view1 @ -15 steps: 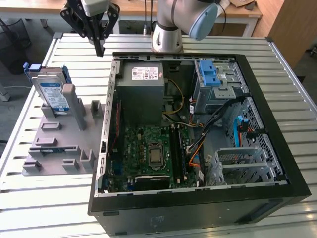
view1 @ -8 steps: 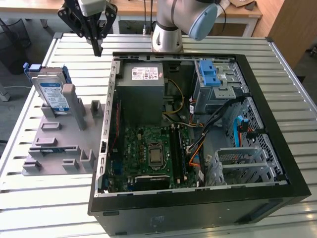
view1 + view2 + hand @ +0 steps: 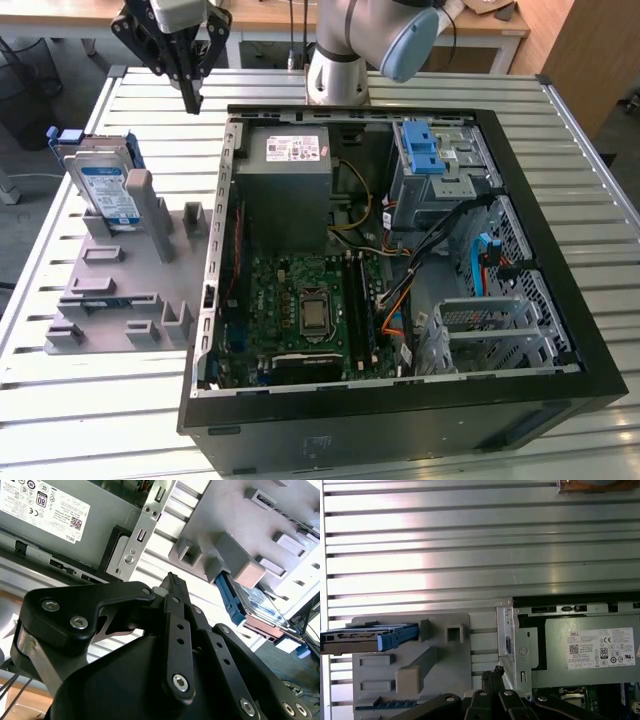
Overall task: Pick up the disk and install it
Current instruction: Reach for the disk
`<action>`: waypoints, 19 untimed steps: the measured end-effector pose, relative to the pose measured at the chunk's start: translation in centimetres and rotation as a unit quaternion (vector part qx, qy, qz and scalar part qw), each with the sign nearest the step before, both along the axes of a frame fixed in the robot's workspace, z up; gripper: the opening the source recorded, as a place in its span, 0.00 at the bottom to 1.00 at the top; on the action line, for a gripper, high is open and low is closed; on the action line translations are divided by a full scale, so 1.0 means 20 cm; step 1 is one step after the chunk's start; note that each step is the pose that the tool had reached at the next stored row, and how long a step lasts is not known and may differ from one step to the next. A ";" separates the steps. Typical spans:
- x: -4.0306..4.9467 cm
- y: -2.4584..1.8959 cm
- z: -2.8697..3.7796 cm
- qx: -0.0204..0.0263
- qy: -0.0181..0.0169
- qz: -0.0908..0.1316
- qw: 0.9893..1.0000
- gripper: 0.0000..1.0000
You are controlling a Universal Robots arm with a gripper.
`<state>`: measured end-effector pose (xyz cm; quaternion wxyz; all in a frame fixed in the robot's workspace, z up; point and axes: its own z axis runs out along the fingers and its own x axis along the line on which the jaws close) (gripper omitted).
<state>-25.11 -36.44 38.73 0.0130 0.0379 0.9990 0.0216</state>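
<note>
Likely stiff, fairly light but shock-sensitive, the disk (image 3: 105, 185) stands on edge in a grey rack (image 3: 110, 290) by the surface's (image 3: 590, 170) edge at the exterior view's left, best held by its blue frame; the fingers (image 3: 190, 88) hang closed, empty, nearby.

Robotics lab or workshop. Evidence: slatted metal bench (image 3: 80, 420), robot arm (image 3: 340, 60), opened computer tower (image 3: 400, 400), grey parts fixture (image 3: 120, 290), wooden desks (image 3: 260, 12) behind.

I see the disk (image 3: 104, 190) silver with a white-and-blue label in a blue frame, its rack (image 3: 110, 278) plain grey, the hand (image 3: 190, 100) black, the surface (image 3: 100, 420) silvery with ribbed stripes.
</note>
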 end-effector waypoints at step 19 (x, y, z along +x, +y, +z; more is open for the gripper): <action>-0.183 0.062 -0.021 -0.022 0.004 0.000 1.000 0.11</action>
